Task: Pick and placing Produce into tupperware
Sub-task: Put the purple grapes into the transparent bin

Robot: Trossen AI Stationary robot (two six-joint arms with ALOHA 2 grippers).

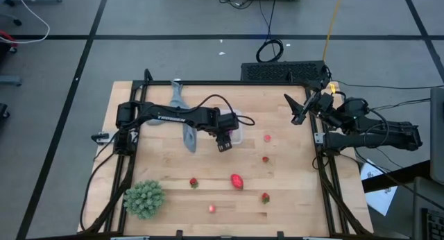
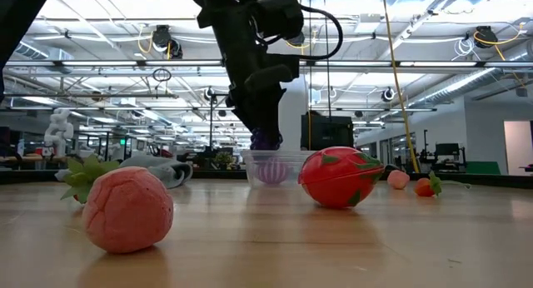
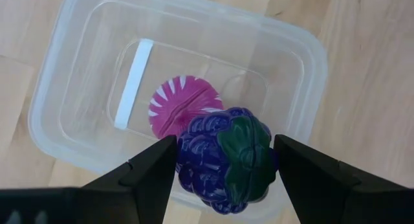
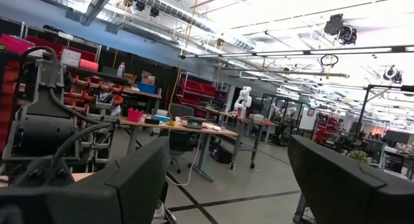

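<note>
My left gripper [image 1: 224, 141] hangs over the clear tupperware [image 1: 236, 134] and is shut on a dark blue-purple fruit [image 3: 223, 160] with a green cap. A magenta fruit [image 3: 181, 107] lies on the tupperware's floor [image 3: 84, 88]. In the low view the blue-purple fruit [image 2: 266, 141] hangs just above the tupperware's rim [image 2: 291, 155]. A larger red-pink fruit [image 1: 237, 181] and several small red berries [image 1: 265, 159] lie on the table. My right gripper [image 1: 300, 112] is open and empty, raised at the table's far right. My left gripper pinches the blue-purple fruit's two opposite sides [image 3: 184, 160] between its two fingers [image 3: 152, 169]. The fingers come from above, pointing down. The fruit is lifted clear, above the tupperware, its green cap [image 3: 244, 153] turned toward the wrist camera.
A grey cloth [image 1: 186, 123] lies left of the tupperware, under the left arm. A big green spiky ball [image 1: 144, 198] sits at the near left. A pale pink fruit [image 1: 211, 209] lies near the front edge. A black frame [image 1: 322, 167] borders the table.
</note>
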